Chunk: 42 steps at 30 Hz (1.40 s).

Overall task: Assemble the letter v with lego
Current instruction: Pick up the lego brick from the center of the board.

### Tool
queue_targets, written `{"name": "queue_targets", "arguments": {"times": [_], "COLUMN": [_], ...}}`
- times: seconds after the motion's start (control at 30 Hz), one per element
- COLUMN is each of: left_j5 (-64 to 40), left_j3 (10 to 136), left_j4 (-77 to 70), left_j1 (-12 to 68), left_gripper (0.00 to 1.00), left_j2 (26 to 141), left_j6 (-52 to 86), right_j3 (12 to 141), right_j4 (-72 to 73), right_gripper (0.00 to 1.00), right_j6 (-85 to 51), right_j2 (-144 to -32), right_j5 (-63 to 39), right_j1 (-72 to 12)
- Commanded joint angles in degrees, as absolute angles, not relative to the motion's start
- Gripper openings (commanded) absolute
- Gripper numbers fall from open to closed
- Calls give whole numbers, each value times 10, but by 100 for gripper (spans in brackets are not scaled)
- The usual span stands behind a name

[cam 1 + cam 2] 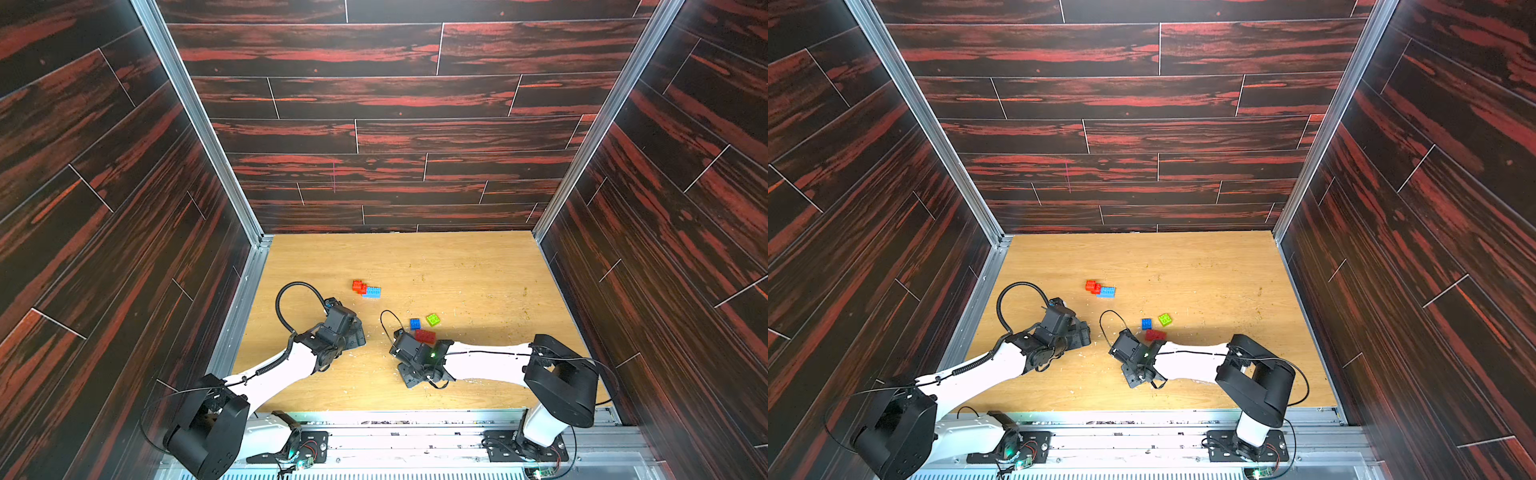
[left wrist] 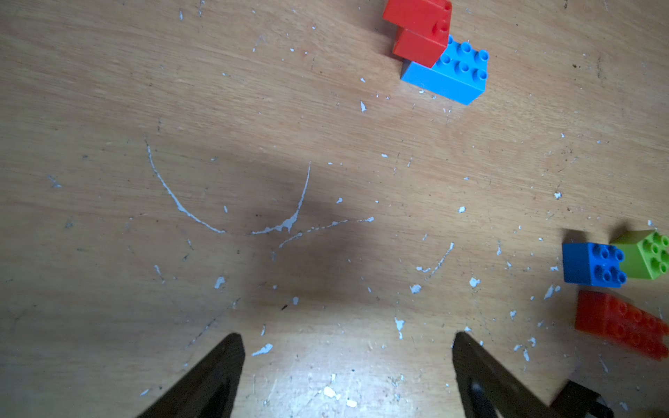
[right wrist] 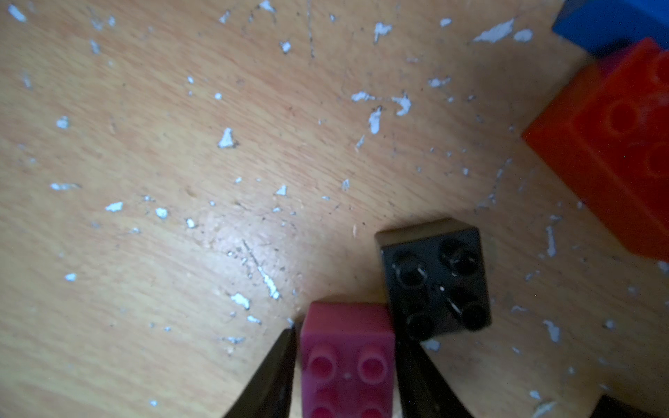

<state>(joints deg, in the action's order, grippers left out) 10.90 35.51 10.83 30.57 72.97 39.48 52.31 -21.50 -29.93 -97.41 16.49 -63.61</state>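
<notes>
While only a red-and-blue stack (image 2: pixel 434 54) is joined at back left, a pink brick (image 3: pixel 347 362) is gripped by the right jaws; left jaws are spread open.

We take this for a robot lab cell. Dark wood-print panels (image 1: pixel 374 95) on aluminium posts (image 1: pixel 199 124) box in a scratched tabletop (image 1: pixel 457 266). The left arm (image 1: pixel 282 370) and right arm (image 1: pixel 486 361) stand on a metal rail (image 1: pixel 415 432).
</notes>
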Motion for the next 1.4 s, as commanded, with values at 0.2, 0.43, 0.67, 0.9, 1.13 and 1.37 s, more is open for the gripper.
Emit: {"name": "queue_targets", "arguments": {"times": [0.2, 0.43, 0.67, 0.9, 1.13, 1.37], "left_j5": [112, 112, 106, 103, 99, 88], "left_j3": [348, 347, 344, 328, 302, 292], "left_j4": [115, 114, 112, 105, 83, 68], "left_j1": [309, 309, 314, 332, 357, 393], "left_gripper": [92, 92, 92, 95, 100, 100], "left_j2": [709, 708, 696, 668, 641, 633], "left_j6": [400, 400, 396, 400, 410, 415], "right_j3": [498, 502, 510, 529, 525, 524], "right_j4": [-250, -245, -272, -332, -325, -297], "right_gripper": [47, 31, 31, 31, 31, 31], "right_j6": [-310, -311, -283, -225, -169, -143], "right_j2": [-978, -981, -939, -875, -856, -859], "right_j5": [163, 169, 199, 229, 190, 159], "right_j1": [-648, -648, -647, -640, -595, -572]}}
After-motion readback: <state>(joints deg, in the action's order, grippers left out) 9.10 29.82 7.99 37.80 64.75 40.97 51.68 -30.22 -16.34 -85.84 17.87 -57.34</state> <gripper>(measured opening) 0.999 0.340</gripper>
